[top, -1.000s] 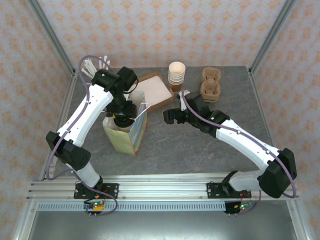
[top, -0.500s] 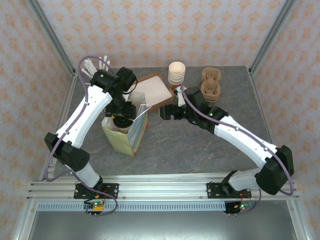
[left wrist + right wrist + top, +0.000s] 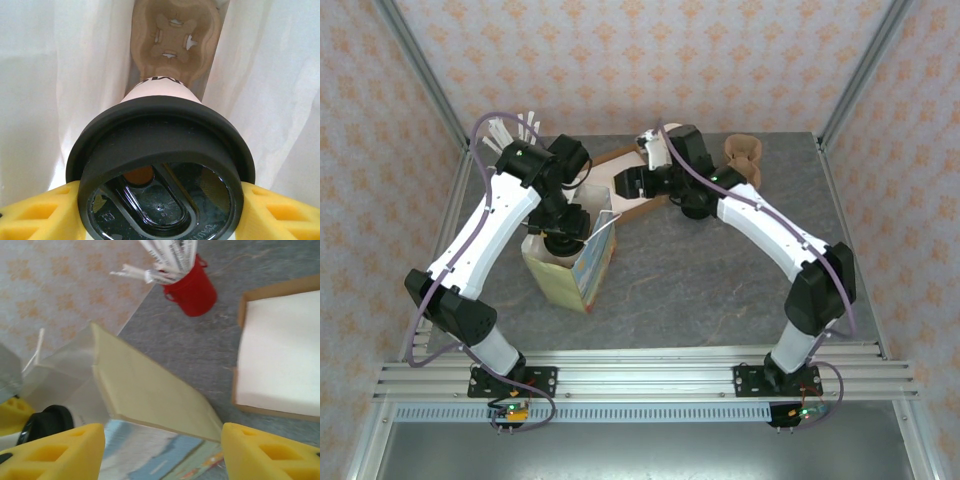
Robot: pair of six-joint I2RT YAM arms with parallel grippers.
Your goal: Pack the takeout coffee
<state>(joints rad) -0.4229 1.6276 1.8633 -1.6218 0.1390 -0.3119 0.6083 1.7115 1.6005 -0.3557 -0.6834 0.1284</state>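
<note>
The takeout coffee (image 3: 160,150) is gripped at its black lid by the left end effector (image 3: 157,215), inside the bag (image 3: 570,275) on the desk's left. The right end effector (image 3: 628,183) hovers just to the far right of the bag, its jaws apart and empty.

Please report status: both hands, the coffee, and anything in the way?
Left hand shut on coffee, inside bag, above carrier. Right hand open, empty, near bag mouth. Nothing seen between coffee and carrier.

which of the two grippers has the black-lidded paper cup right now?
The left gripper: it clamps the small cream paper cup with the round black plastic lid. The right gripper stands open, holding nothing.
</note>
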